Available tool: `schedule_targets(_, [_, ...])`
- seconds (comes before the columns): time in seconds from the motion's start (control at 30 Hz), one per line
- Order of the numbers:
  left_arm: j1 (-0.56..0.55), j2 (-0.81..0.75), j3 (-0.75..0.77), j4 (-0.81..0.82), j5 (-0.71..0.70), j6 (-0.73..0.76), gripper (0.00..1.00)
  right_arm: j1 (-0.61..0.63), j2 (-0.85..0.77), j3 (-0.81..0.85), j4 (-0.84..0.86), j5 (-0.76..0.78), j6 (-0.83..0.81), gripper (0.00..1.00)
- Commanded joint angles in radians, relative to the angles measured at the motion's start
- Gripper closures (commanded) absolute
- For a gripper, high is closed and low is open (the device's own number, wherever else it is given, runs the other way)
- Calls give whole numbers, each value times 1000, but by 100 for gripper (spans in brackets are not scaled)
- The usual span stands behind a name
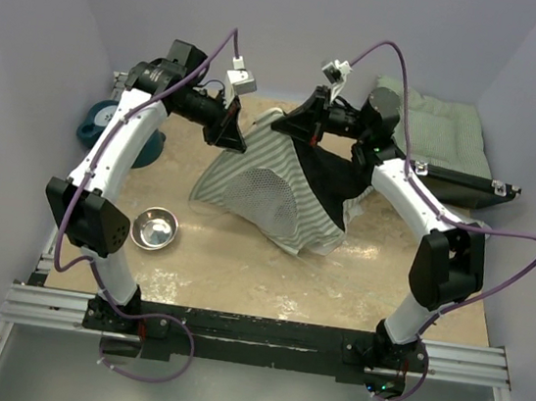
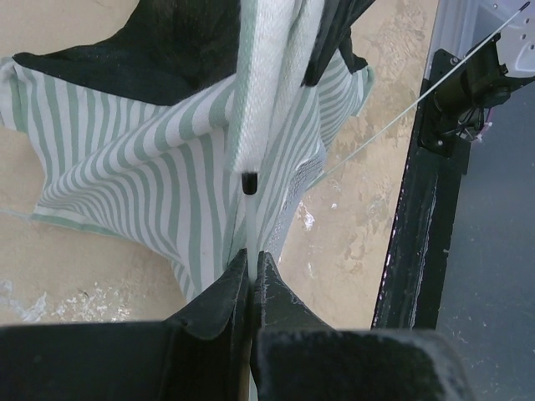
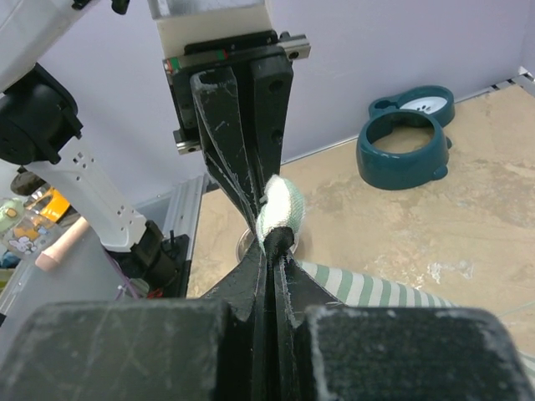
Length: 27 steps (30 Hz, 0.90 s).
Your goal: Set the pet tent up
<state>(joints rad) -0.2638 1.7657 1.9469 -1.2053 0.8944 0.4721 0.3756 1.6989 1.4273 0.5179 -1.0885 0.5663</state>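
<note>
The left arm point(image 1: 122, 147) and right arm point(image 1: 412, 195) share one build: smooth white curved links between chunky black joints. Each rises from a black base point(image 1: 114, 317), one at seven o'clock in the overhead view, one at five. A purple cable point(image 1: 67, 224) loops along each arm. Each wrist carries a pale camera block point(image 1: 241, 80). The left gripper point(image 2: 251, 257) and right gripper point(image 3: 272, 251) have matt black fingers point(image 2: 219, 296), scratched whitish. The left one's white mount point(image 3: 209, 21) bears a red-and-green strip point(image 3: 201, 60).

Seen from above, the tan desk point(image 1: 238, 276) carries an upright steel bowl point(image 1: 154, 228) at eight o'clock. A teal two-ring pet feeder point(image 1: 93, 124) sits at ten o'clock by the wall. At two o'clock lies a green quilted cushion point(image 1: 440, 129), with a flat black item point(image 1: 467, 187) just beside its near edge.
</note>
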Motion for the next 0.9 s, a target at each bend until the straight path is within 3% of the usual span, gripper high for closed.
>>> schedule_targets(0.0, [3,35,15,-111,-107,-4,100,5,-88,97,76,25,-26,100])
schedule_targets(0.33, [-25,31,64,-109,-86,10,100,35,-74,110,19,7,-66,100])
schedule_targets(0.63, [-37,38,79,-105,-111,33,100,62,-65,137,-125,-4,-176,100])
schedule_targets(0.87, [-34,-8,54,-42,-52,33,97,75,-65,148,-213,18,-238,100])
